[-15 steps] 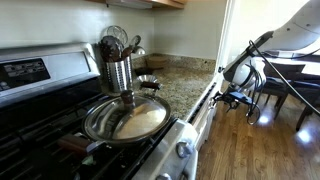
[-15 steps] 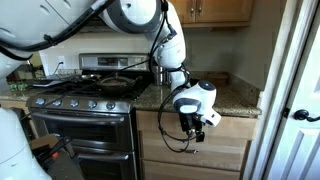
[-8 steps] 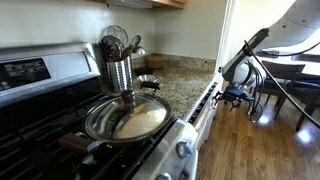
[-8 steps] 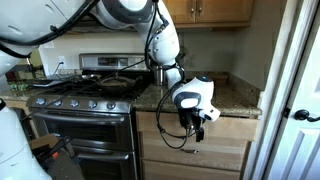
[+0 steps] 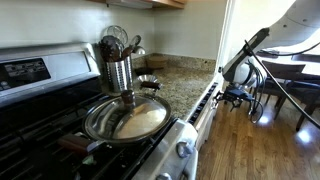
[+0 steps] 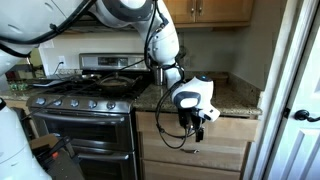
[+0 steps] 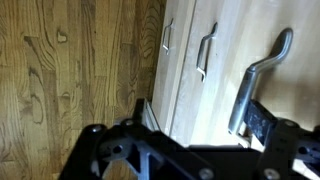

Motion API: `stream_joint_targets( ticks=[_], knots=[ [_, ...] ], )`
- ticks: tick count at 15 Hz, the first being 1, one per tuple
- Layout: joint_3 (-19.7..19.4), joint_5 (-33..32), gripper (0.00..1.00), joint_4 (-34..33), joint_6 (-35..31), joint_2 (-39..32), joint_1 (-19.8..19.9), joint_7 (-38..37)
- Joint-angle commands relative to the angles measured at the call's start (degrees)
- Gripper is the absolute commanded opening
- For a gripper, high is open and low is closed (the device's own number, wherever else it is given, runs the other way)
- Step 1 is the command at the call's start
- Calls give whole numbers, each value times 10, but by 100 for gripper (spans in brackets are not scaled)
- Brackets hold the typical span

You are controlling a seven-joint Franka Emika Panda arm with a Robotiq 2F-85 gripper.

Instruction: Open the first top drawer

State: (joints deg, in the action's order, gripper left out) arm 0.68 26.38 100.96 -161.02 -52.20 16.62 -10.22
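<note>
Jaws stand apart in the wrist view, one dark finger at the far left and the other at the right, with nothing clamped between them. The gripper (image 7: 180,128) hangs just in front of the first top drawer (image 7: 300,75). The drawer's curved metal handle (image 7: 257,80) runs down to a spot just beside the right finger. I cannot tell whether that finger touches it. The drawer sits directly under the granite counter (image 6: 235,100), right of the stove (image 6: 85,125). Its pale front looks flush with the cabinet, so it appears shut. Below it the lower cabinet fronts (image 7: 185,60) carry their own slim handles, with the wooden floor (image 7: 70,70) to their left.

I judge the drawer stiff and fairly heavy on its slides. The handle looks rigid and smooth, probably slippery, so the hold belongs across its middle, followed by a straight pull away from the cabinet.

In an exterior view the gripper (image 6: 197,127) hangs at drawer height. The arm (image 6: 165,50) reaches down past the counter edge, fingers pointing mostly downward along the front.
</note>
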Motion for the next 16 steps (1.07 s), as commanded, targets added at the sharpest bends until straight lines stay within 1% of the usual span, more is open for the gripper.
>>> stream_joint_targets(
  ticks=[1,2,3,4,5,6,7,8,9,11,12,14,15,16],
  knots=[
    [-46,-47,80,2,66,22,-34,-26],
    [-55,-51,75,-15,84,17,-43,-42],
    [-69,-60,74,-37,116,12,-57,-65],
    [-69,-65,70,-49,142,8,-59,-76],
    [-75,-69,64,-76,167,-5,-67,-101],
    [-81,-89,59,-101,206,-9,-71,-105],
    [-92,-111,49,-122,245,-20,-78,-110],
    [-98,-127,42,-135,275,-27,-80,-109],
    [-102,-139,34,-139,293,-32,-80,-102],
    [-106,-159,20,-130,306,-34,-78,-84],
    [-109,-167,15,-125,305,-35,-77,-81],
    [-112,-177,4,-97,283,-26,-74,-63],
    [-112,-180,45,-74,267,-13,-73,-53],
    [-115,-183,42,-59,255,-4,-74,-47]
  ],
)
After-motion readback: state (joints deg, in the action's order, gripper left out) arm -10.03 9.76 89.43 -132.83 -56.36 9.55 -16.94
